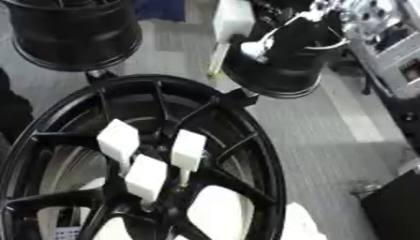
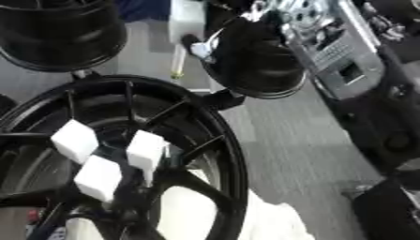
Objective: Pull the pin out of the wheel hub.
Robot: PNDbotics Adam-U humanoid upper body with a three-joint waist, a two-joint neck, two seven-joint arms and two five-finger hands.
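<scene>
Three pins: three white block-headed pins are sitting in the centre of the wheel hub (image 1: pixel 156 206), each head on a thin stem running down into the hub.
Pin positions: upper-left pin (image 1: pixel 118 140), upper-right pin (image 1: pixel 188 150), lower pin (image 1: pixel 146 178); heads are standing close together, whether touching I can't tell.
Hub location: black spoked wheel (image 1: pixel 246 136) is filling the lower left of both views, lying under the camera; the hub is sitting near the bottom edge.
Progress: one pin is already pulled; the other three pins are still seated, but I'm judging the task as done or nearly so.
Remaining: at most carrying the pulled pin away.
Left hand: not showing in either view, so I can't say anything about its fingers.
Right hand: showing at the top, right of centre, in both views, holding a white block-headed pin.
Under the wheel: pale patches are showing through the spokes (image 1: pixel 217 211); material unclear.
Floor: grey floor (image 1: pixel 328 140) is running to the right of the rim.
Other wheels: one dark wheel is standing at top left (image 1: pixel 74 33), another at top centre-right (image 1: pixel 287 61) with my right hand in front of it.
Right arm: my own arm is reaching in at upper right.
Writing: no brand, label or text is readable anywhere; a small coloured mark is showing through the spokes at bottom left (image 1: pixel 70 232), too blurred to read.
</scene>
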